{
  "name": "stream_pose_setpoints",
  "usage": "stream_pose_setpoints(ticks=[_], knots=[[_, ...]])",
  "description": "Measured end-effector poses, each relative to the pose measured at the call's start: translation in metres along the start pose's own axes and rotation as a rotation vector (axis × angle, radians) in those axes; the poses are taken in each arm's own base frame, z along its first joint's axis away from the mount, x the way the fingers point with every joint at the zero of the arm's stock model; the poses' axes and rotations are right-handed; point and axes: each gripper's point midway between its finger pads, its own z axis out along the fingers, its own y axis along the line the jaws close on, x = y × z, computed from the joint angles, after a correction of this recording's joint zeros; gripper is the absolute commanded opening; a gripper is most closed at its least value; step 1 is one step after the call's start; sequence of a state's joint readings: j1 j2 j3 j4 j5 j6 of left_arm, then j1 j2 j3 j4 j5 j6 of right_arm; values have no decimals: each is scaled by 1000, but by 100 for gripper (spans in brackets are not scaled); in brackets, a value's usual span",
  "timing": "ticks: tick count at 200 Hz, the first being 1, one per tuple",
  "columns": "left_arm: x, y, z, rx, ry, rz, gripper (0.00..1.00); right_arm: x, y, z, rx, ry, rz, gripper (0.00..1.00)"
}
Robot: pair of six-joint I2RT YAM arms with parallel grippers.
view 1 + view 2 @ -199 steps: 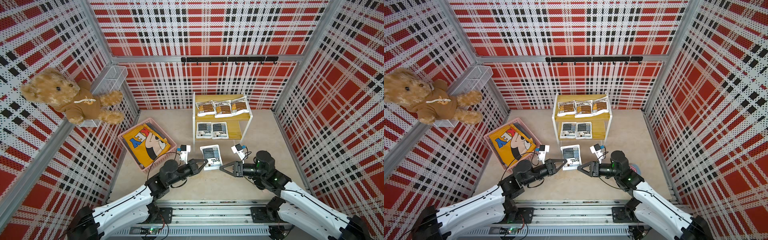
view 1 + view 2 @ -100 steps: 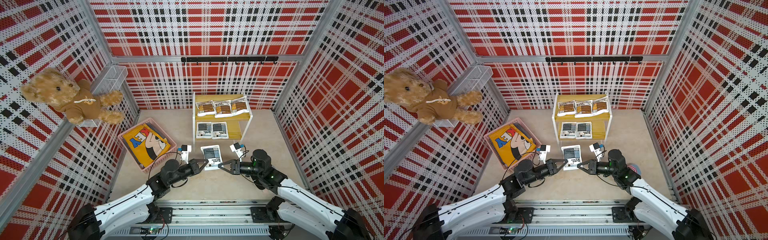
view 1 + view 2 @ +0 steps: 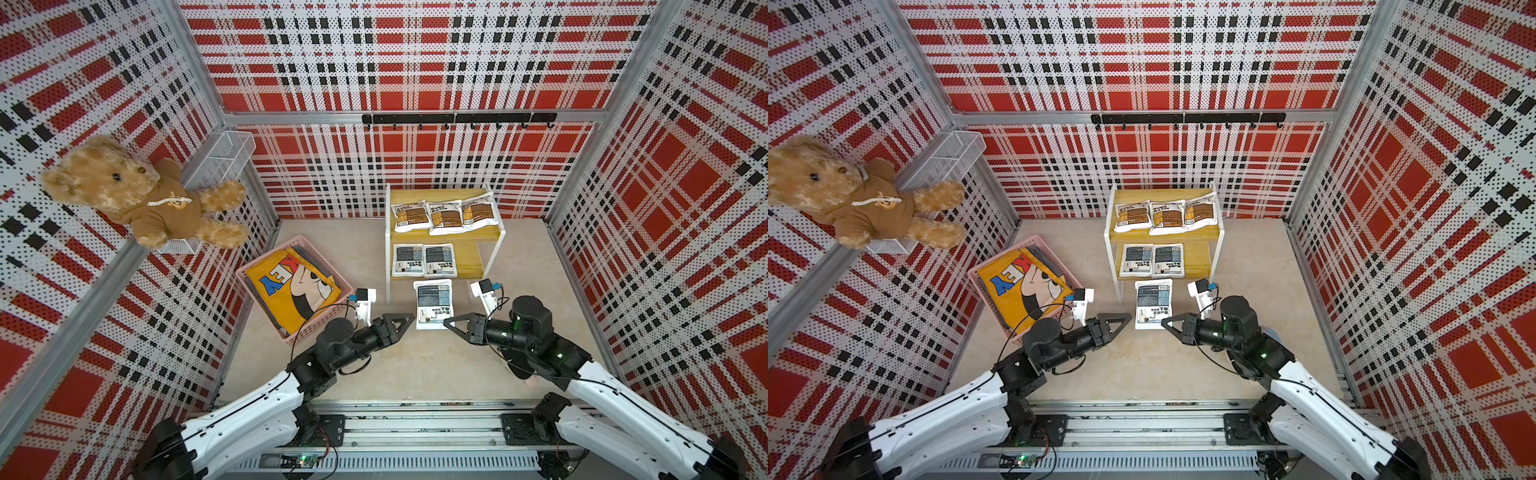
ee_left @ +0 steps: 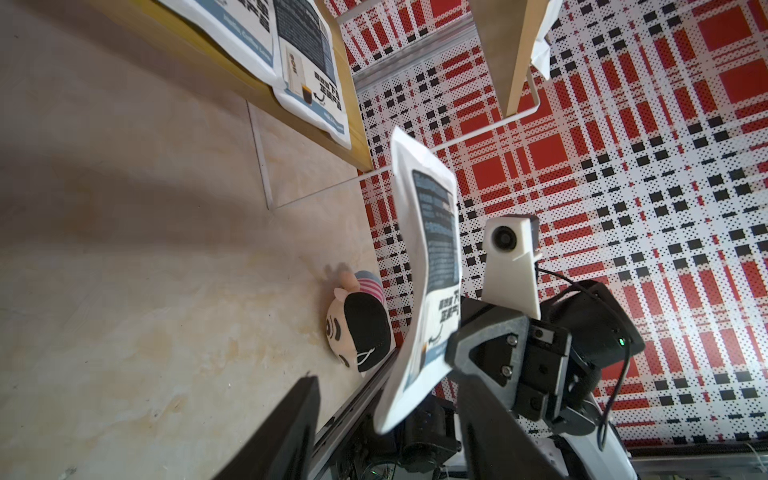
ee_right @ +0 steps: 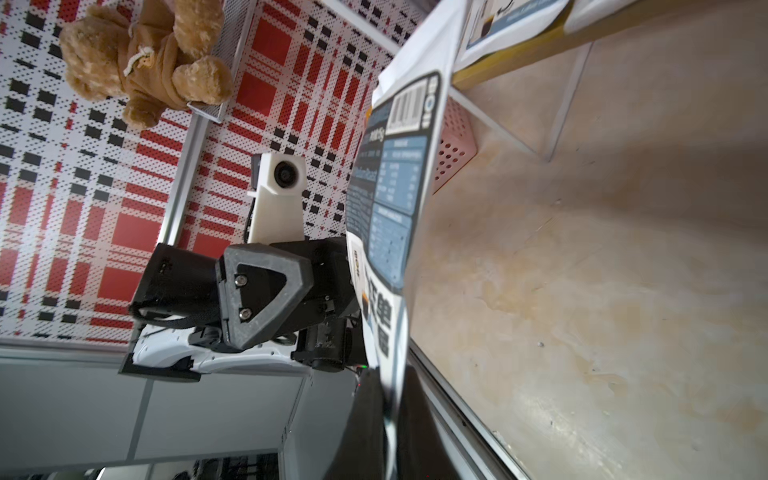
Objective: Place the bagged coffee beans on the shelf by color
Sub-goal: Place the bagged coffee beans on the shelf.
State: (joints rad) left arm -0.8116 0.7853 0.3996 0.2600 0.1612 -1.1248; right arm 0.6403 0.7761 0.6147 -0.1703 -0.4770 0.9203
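Far off to the left claw's left, high against the plaid wall: teddy bear [image 3: 137,195] in a brown hoodie, propped on a white wire basket [image 3: 224,158]. Closer in, just left of that claw: pink lattice basket [image 3: 291,242] with a folded yellow cartoon cloth [image 3: 291,286] inside.

Left claw [image 3: 409,320]: spread wide, gripping nothing, pointed rightwards at the other claw. In the left wrist view, fingers [image 4: 291,428] well apart, a pouch edge between them, touching neither.

Between the two claws, clear of the floor, flat and label up: grey-panel pouch [image 3: 433,303].

Just beyond both claws: shelf [image 3: 473,259], with two grey-panel pouches [image 3: 408,259] side by side on the lower board and three brown-panel pouches [image 3: 446,217] in a row on the upper.

Right claw [image 3: 446,322]: clenched on the near right corner of the pouch between the claws, pointed leftwards. Down on the floor by the right arm, seen from the left wrist: small plush doll [image 4: 361,324].
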Motion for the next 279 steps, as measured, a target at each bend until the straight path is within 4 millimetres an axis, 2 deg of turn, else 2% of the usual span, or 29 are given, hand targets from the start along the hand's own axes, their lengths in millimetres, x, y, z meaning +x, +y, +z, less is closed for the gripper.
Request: stream_pose_setpoints(ticks=[34,66,103,144,189,231,279], knots=[[-13,-2,-19,-14,-69,5,62,-26,-6,-19,186,-82,-53,0],[-15,6,-31,-25,-99,2,63,-42,-26,-21,362,-79,-82,0],[-14,17,-37,-57,-105,-4,65,-62,-51,-21,524,-58,-111,0],[-17,22,-38,-74,-110,-8,66,-83,-69,-25,596,-80,-115,0],[-19,26,-38,-85,-107,-9,66,-94,-84,-15,646,-51,-135,0],[-17,30,-38,-95,-99,-13,66,-107,-89,-18,680,-66,-168,0],[-14,38,-38,-113,-92,-18,66,-109,-91,-19,693,-73,-171,0]])
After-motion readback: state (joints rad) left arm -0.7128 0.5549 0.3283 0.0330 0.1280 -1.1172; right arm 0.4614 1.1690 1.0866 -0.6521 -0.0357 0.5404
